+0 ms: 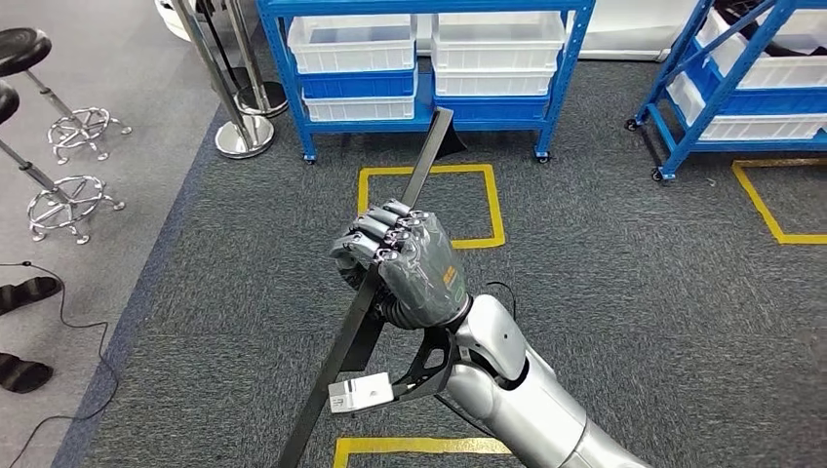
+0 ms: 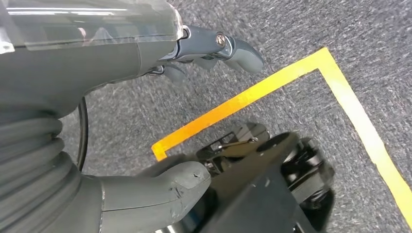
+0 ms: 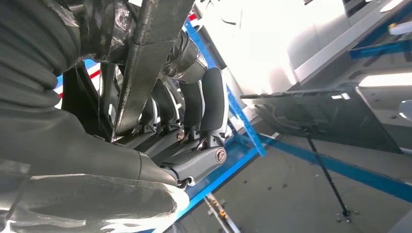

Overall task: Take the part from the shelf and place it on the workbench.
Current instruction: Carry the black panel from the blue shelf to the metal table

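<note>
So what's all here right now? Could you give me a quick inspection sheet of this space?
Surface: grey carpet floor with yellow tape squares; no workbench seen.
Job's things: long dark part, slanted, held near its middle.
Clutter: nothing seen.
Hands: right hand grips the part; left hand holds nothing, fingers apart above the carpet.
Cables: black cable trailing over the floor's left side.
Surroundings: blue shelf with white bins, second shelf, stools.

Floor: grey carpet point(image 1: 634, 292) with yellow tape squares point(image 1: 492, 200).
Top: blue shelves point(image 1: 429, 107) holding white bins point(image 1: 351, 44).
Upper left: chrome stools point(image 1: 73, 127).
</note>
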